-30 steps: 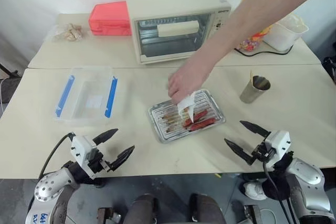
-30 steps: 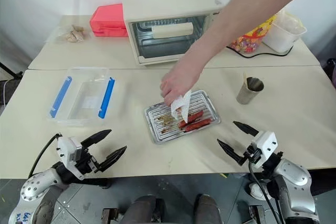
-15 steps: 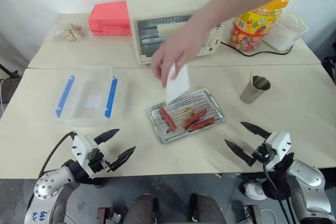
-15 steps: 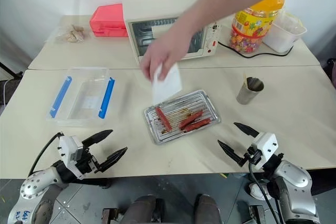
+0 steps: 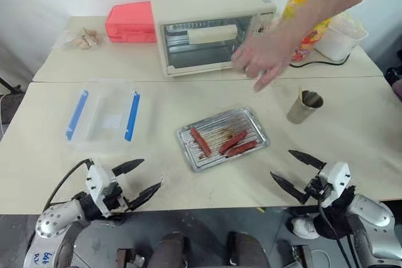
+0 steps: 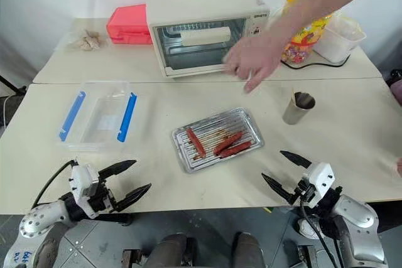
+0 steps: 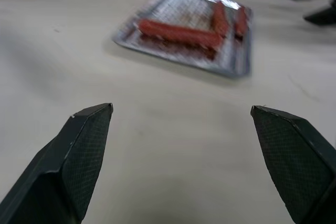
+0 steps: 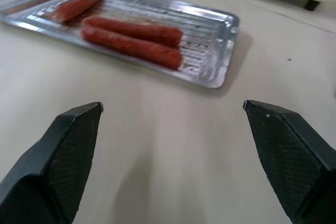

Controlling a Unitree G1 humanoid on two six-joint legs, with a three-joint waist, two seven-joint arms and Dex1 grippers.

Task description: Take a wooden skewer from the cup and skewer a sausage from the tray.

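1. Nothing of the task is under way yet: the left gripper point(image 5: 137, 180) is hovering at the lower left of the head view and the right gripper point(image 5: 296, 171) at the lower right, both over the near table edge, each with its two black fingers spread wide and holding nothing.
2. The cup point(image 5: 304, 107) is standing upright at right of centre, well apart from either gripper; a thin wooden skewer seems to be poking up at its rim, though it is too fine to be sure.
3. The tray point(image 5: 251, 120) is lying at the middle of the frame, between the two grippers and beyond them, with three sausages point(image 5: 233, 145) on its ribbed bottom.
4. A person's hand point(image 5: 260, 58) is reaching across the upper right, above the cup and in front of the toaster oven point(image 5: 207, 23).
5. The step in hand, as I judge it, is fetching the skewer; the next move is calling for the right gripper to be reaching up toward the cup and pinching the stick's thin end, once that hand is clear.
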